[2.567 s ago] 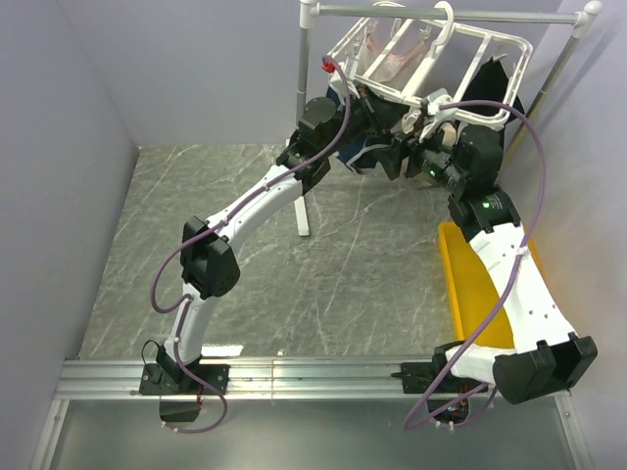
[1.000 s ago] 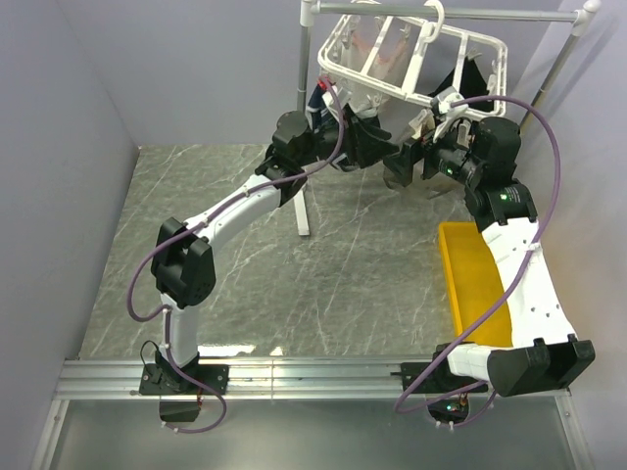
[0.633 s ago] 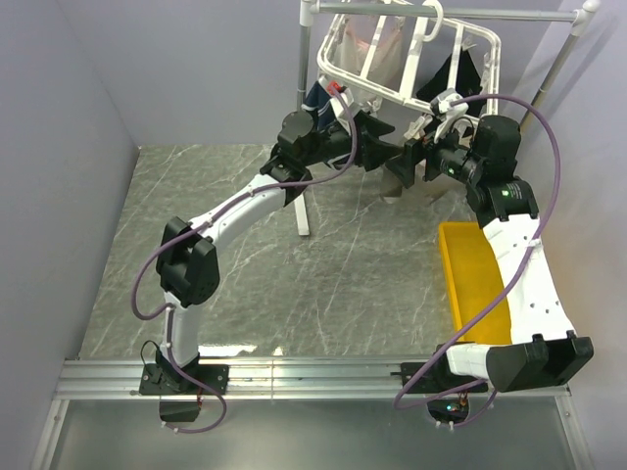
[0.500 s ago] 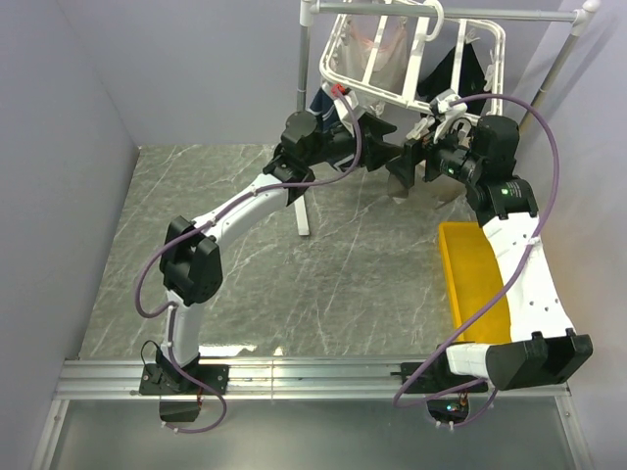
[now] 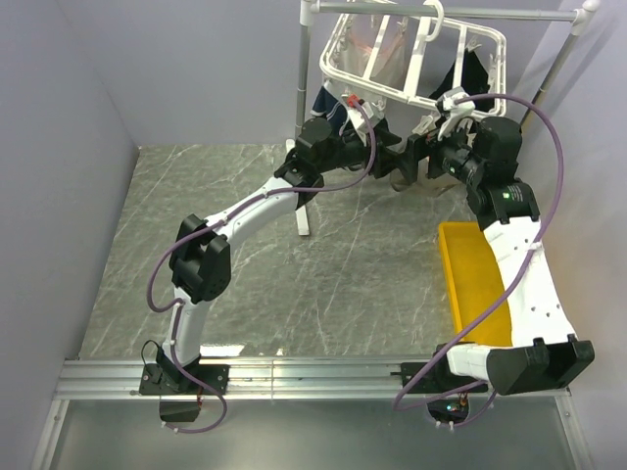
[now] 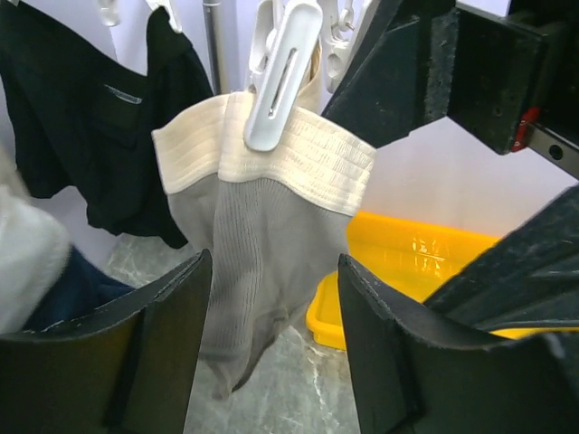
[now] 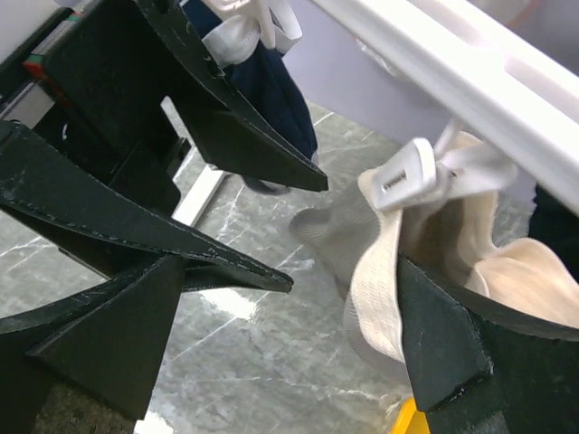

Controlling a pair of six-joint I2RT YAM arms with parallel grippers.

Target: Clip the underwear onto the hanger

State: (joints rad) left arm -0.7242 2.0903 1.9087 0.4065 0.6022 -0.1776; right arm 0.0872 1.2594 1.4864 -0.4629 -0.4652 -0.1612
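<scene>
The taupe underwear (image 6: 258, 244) with its beige waistband hangs from a white clip (image 6: 280, 77) of the white hanger (image 5: 411, 49). In the top view the underwear (image 5: 403, 178) dangles between the two grippers. My left gripper (image 6: 276, 353) is open, a little short of the fabric, with nothing between its fingers. My right gripper (image 7: 280, 353) is open too. The underwear (image 7: 384, 271) hangs just inside the right gripper's right finger (image 7: 470, 362), with the clip (image 7: 407, 176) above it. From each wrist view the other gripper's black fingers show.
A yellow bin (image 5: 470, 274) lies on the marble table at the right. The grey pole stand (image 5: 302, 117) carries the hanger. A black garment (image 6: 99, 117) and navy briefs (image 7: 271, 99) hang from other clips close by.
The left arm has come down a little, and its gripper has opened close to the hanging underwear. The hanger has swung back toward level. The right gripper has barely moved.
</scene>
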